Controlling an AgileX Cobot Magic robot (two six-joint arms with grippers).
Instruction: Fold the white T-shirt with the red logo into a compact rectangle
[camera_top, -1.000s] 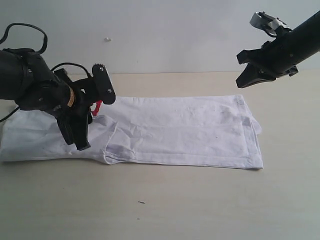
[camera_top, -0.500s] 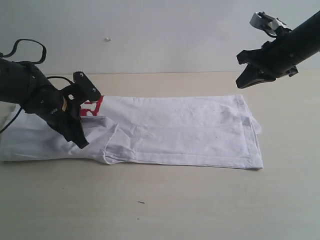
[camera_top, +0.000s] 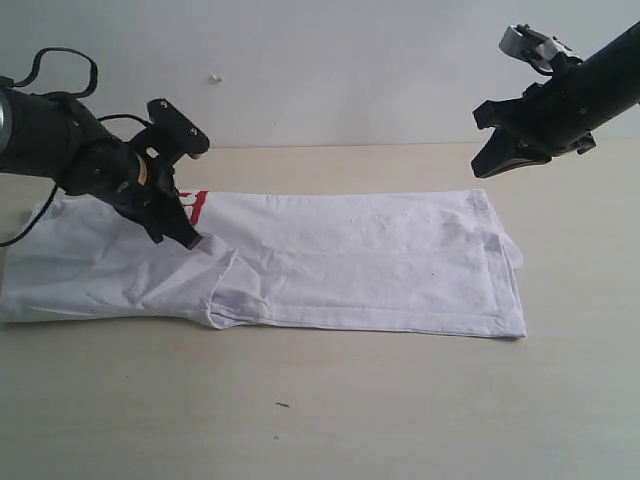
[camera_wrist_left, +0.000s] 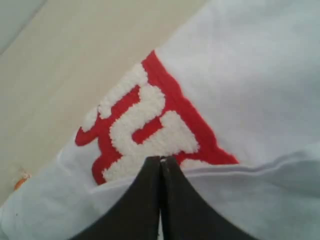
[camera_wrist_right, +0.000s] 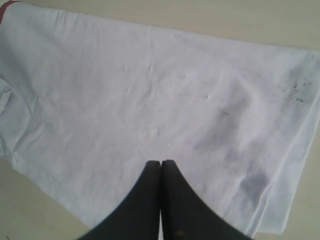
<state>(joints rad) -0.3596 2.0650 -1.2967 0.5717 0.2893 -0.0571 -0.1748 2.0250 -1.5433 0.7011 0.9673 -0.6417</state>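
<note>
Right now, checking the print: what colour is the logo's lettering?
White, on the red logo; left wrist view.

On the red logo, only cropped, unreadable lettering.

The T-shirt lies across the table, with the logo at its far-left edge and the left gripper just beside it.

Most of the long red fuzzy logo patch with white bubbly letters lies under a fold of the wrinkled white cotton T-shirt, so its script is unreadable. Whether the black left gripper, fingertips together, pinches cloth cannot be told. The black left arm and black right arm run off the exterior view's sides. A dark speck is too small to name.
</note>
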